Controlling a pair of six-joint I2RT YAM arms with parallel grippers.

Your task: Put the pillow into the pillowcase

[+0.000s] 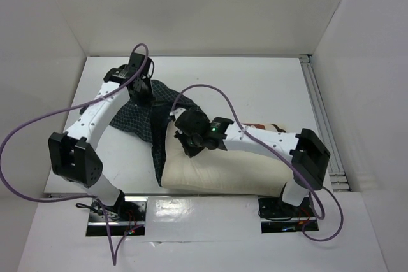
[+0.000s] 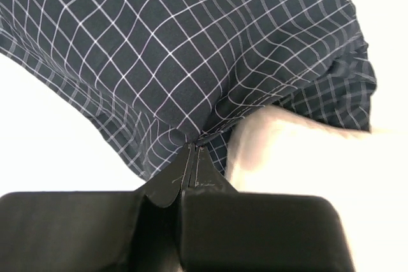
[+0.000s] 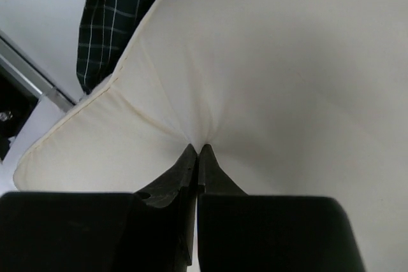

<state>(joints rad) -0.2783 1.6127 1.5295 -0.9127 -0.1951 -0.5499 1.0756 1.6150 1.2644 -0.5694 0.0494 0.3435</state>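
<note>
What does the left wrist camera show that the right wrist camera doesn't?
Only the left wrist view: the left gripper pinched shut on a fold of the pillowcase, which fills most of the picture. Only the right wrist view: the right gripper pinched shut on the pillow, with a metal rail off to one side. Both show some checked cloth and some cream cushion.

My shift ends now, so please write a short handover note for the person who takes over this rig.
Left gripper: fingers shut on a fold of the pillowcase.
Right gripper: fingers shut on the pillow, near its left end.
The pillow lies on the near side of the table; the pillowcase is bunched at its left end, overlapping it.
Done: both grasped.
To do: nearly all the pillow is outside; get it into the pillowcase.
</note>
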